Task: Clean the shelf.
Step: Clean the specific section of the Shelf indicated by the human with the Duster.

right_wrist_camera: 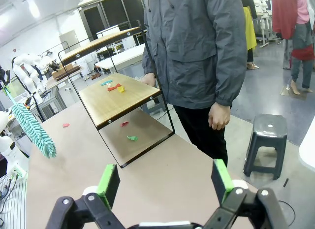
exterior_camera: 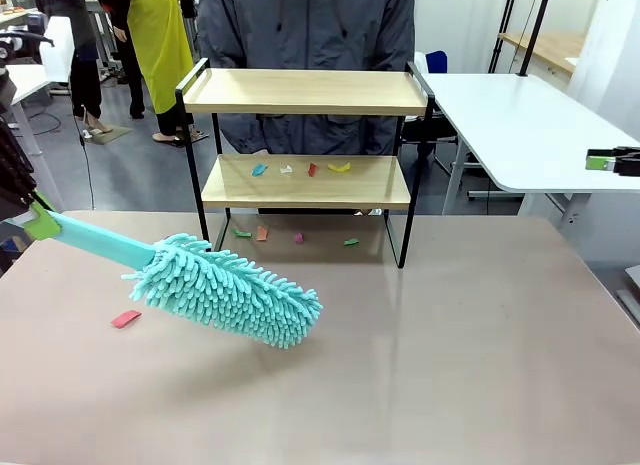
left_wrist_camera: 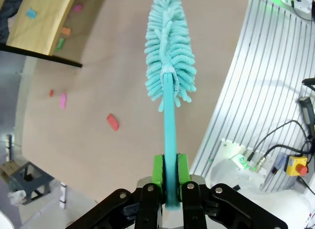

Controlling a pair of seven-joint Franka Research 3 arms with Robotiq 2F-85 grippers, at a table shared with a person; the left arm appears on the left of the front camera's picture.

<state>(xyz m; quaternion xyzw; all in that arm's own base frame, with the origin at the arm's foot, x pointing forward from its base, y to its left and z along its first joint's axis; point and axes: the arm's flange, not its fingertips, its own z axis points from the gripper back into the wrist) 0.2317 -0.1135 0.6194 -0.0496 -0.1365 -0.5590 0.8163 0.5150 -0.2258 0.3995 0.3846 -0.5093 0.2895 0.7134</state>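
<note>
Right now your left gripper [left_wrist_camera: 170, 161] is clamped hard on the flat teal handle of the duster [exterior_camera: 225, 290], one green pad pressed to each side of the handle close to its end. From the front, that arm comes in at the left edge and the duster slants down toward the right. Its fluffy head hangs low over the brown table [exterior_camera: 450, 375], in front of the shelf and a little to its left, apart from the frame. You cannot tell whether the fringe touches the table top.

The shelf [exterior_camera: 300, 92] stands upright at the far side of the table, directly in front of a person [exterior_camera: 300, 25] in a grey jacket. On its lower board you see a row of small bits: a blue scrap [exterior_camera: 259, 169], a white scrap [exterior_camera: 286, 169], a red scrap [exterior_camera: 312, 169] and a yellow scrap [exterior_camera: 340, 167]. On the table beneath the shelf lie a green scrap [exterior_camera: 242, 233], an orange scrap [exterior_camera: 262, 232], a pink scrap [exterior_camera: 298, 238] and a second green scrap [exterior_camera: 351, 242]. A lone reddish scrap [exterior_camera: 126, 318] lies on the table near the left side, just beside the handle end of the duster head.

Your right gripper [right_wrist_camera: 165, 165] has its jaws spread wide and holds nothing. It sits off at the right, well apart from the shelf. Its camera looks across the table at the end of the shelf and at the person, whose hand [right_wrist_camera: 219, 118] hangs near a grey stool [right_wrist_camera: 266, 140].
</note>
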